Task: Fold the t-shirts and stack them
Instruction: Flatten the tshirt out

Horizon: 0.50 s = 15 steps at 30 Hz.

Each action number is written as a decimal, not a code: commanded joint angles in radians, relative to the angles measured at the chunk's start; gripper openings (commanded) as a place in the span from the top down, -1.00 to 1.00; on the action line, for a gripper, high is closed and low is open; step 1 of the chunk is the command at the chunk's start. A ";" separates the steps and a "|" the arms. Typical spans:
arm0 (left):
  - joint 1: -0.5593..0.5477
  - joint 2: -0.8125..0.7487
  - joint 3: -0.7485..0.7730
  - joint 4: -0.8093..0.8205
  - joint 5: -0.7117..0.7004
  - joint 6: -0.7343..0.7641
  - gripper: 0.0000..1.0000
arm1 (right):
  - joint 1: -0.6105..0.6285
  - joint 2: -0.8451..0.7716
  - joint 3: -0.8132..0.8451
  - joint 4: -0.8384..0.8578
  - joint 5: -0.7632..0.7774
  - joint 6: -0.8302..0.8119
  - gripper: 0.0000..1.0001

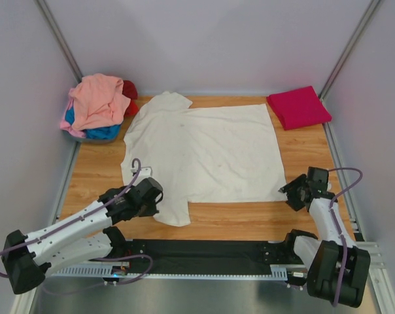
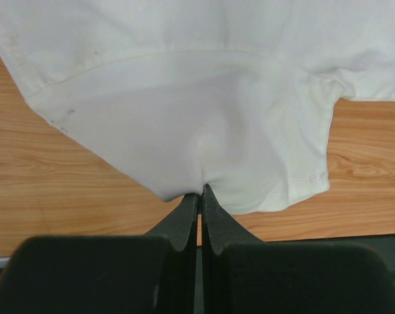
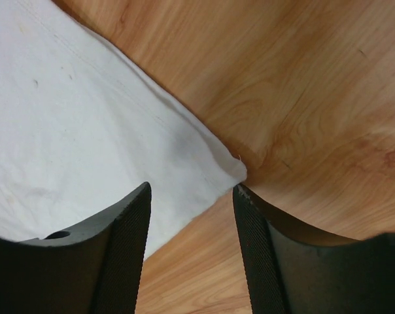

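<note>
One shirt is in work: the cream-white t-shirt (image 1: 204,150) lies spread flat on the table (image 1: 99,173), reaching away ahead of both grippers. My left gripper (image 2: 199,196) is pinched together on the edge of the near sleeve (image 2: 250,144). The cloth puckers right at the fingertips, so I judge I have a real bite of it. My right gripper (image 3: 191,190) stands apart, one jaw over cloth and the other over bare wood. The hem corner (image 3: 231,171) lies between them, close to the jaw over the wood and not yet gripped. Far beyond the right gripper the magenta t-shirt (image 1: 299,106) sits folded. Far beyond the left gripper the salmon-pink t-shirt (image 1: 98,98) is heaped over the blue t-shirt (image 1: 103,133), with the red t-shirt (image 1: 129,89) behind.

I read this as the start of the first fold: taking hold of the near edge on both sides. Next I would ease the right gripper down and a little toward the cloth, so the corner sits deeper between the pads, then close. That corner is thin and flat on the wood, so it could slip from a shallow pinch. Only with both holds firm would I lift together and carry the near edge away from me, over the shirt.
</note>
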 commanded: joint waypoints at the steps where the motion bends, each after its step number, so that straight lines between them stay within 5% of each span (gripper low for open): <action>1: -0.002 -0.018 0.013 -0.017 -0.035 0.020 1.00 | -0.005 0.014 -0.016 0.089 -0.017 -0.001 -0.08; 4: -0.002 -0.021 0.024 -0.037 -0.047 0.019 1.00 | -0.005 0.026 -0.018 0.115 -0.033 -0.015 0.24; 5: -0.002 -0.024 0.027 -0.043 -0.048 0.019 1.00 | -0.008 0.026 -0.016 0.119 -0.039 -0.026 0.61; 7: -0.002 -0.031 0.046 -0.069 -0.056 0.020 1.00 | -0.010 0.014 -0.004 0.110 -0.057 -0.038 0.99; 15: -0.002 -0.073 0.147 -0.208 0.029 -0.007 1.00 | -0.016 -0.225 0.125 -0.156 0.031 -0.077 0.99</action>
